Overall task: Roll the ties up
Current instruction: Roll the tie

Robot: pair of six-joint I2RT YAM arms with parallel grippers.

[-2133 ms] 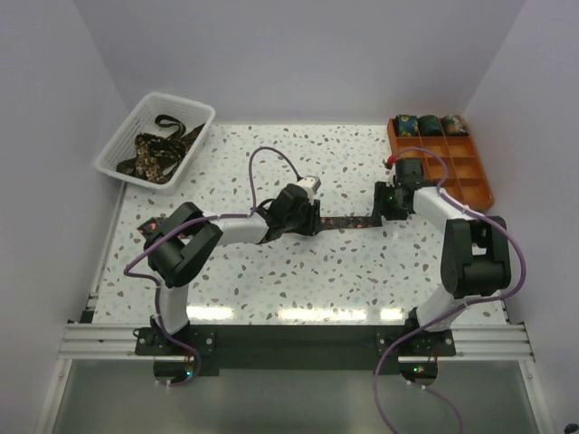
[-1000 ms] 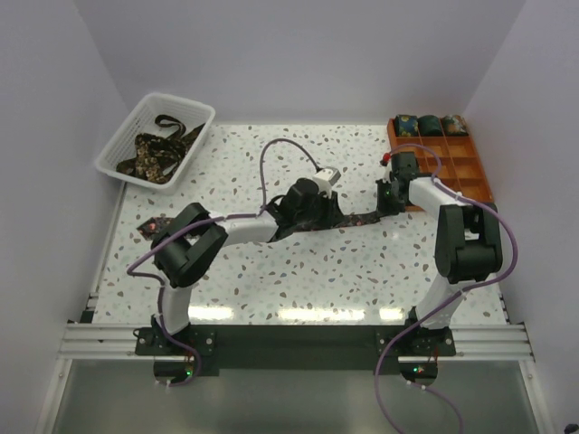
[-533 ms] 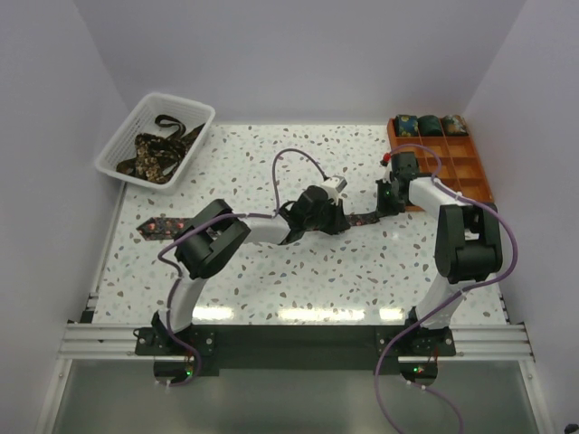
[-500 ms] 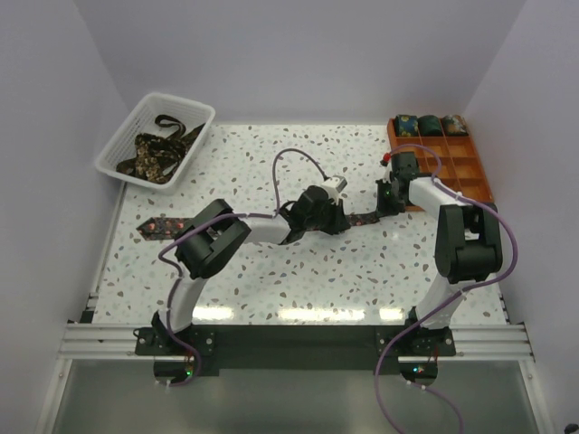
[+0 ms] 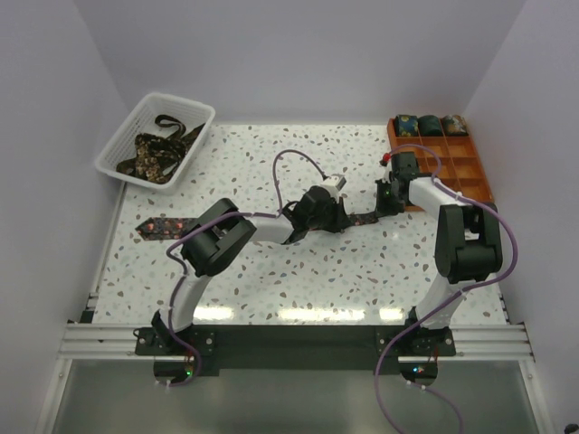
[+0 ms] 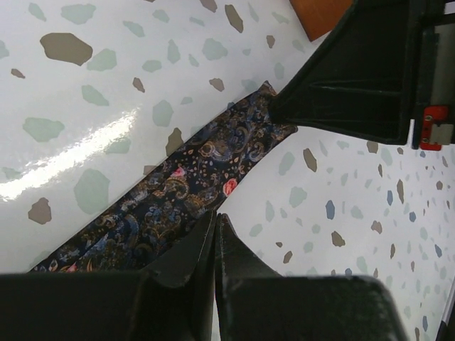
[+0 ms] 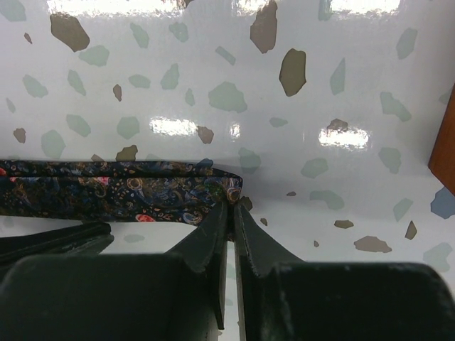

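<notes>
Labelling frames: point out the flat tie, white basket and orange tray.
flat tie (image 6: 190, 186): left wrist view, patterned middle.
white basket (image 5: 121, 134): top view, left rim.
orange tray (image 5: 471, 185): top view, empty compartment.

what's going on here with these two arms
Two robot arms are handling a long dark paisley-print fabric necktie lying flat on the speckled white table. The left gripper is shut on its edge partway along; the right gripper is shut on its end near the orange gridded tray. It is not rolled yet. Finished rolled ties sit in that tray, and loose ties wait in the white mesh basket.
</notes>
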